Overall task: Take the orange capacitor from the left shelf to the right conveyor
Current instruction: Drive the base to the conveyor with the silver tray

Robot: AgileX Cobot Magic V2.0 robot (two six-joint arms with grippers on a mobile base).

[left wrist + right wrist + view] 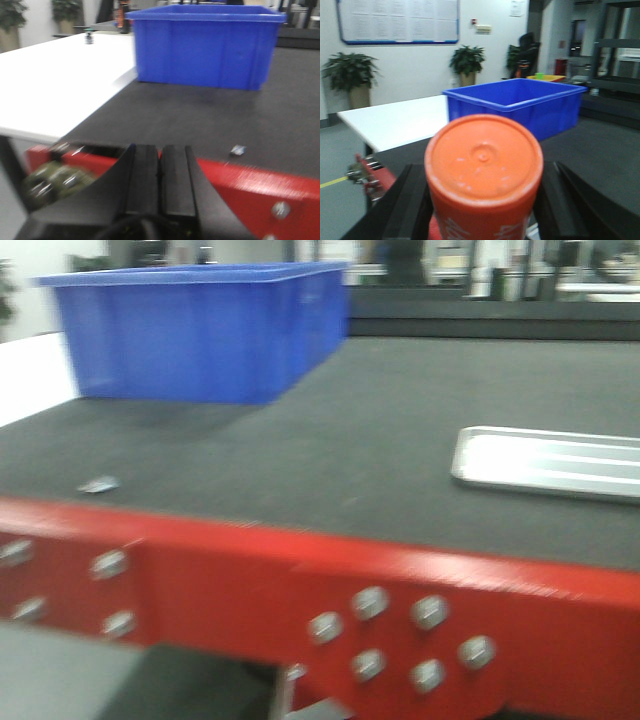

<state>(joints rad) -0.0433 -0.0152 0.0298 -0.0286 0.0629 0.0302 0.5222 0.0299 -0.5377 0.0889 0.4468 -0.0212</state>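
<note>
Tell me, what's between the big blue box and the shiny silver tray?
Nothing but bare dark belt of the right conveyor lies between the blue box and the silver tray. The front-facing view shows it.

The orange capacitor [484, 170] was cut off below, its print unreadable. A blurred scrap [99, 484] near the front-left corner of the right conveyor [350, 430] was unidentifiable. The silver tray [545, 462] ran off-frame.

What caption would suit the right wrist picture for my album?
Right gripper clasping the orange capacitor before a blue bin on the dark conveyor.
</note>
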